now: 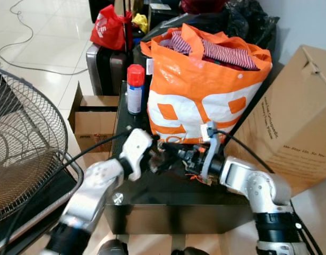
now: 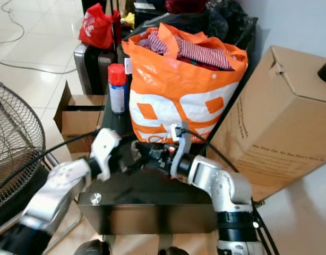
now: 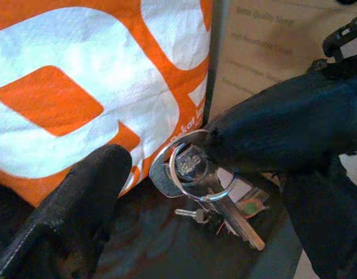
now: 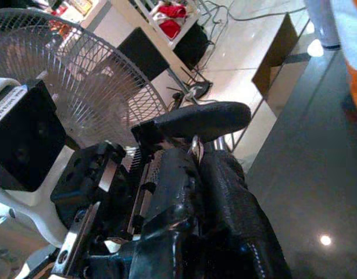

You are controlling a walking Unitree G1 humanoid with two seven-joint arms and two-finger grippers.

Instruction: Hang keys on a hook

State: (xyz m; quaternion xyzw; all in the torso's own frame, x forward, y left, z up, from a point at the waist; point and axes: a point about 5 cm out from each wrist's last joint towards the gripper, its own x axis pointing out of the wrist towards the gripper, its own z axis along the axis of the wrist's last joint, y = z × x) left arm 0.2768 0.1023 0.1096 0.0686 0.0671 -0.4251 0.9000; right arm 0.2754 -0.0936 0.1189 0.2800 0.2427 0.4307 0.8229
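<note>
Both grippers meet above the black cabinet top (image 1: 168, 191), just in front of the orange bag (image 1: 205, 90). The right gripper (image 1: 176, 154) is clamped on the key ring: in the left wrist view its black fingers (image 3: 283, 128) pinch the ring of the keys (image 3: 196, 174), and the key blades hang below, near the dark surface. The left gripper (image 1: 155, 159) faces it with fingers (image 3: 85, 192) spread, one pad just beside the ring, not yet touching. The step in hand appears to be a handover of the keys between grippers. To do it well, bring the left fingers onto a free arc of the ring, close fully, then release the right. Keep the blades clear of the bag. The ring's exact seating in the right fingers is partly hidden, so grip security is uncertain.
</note>
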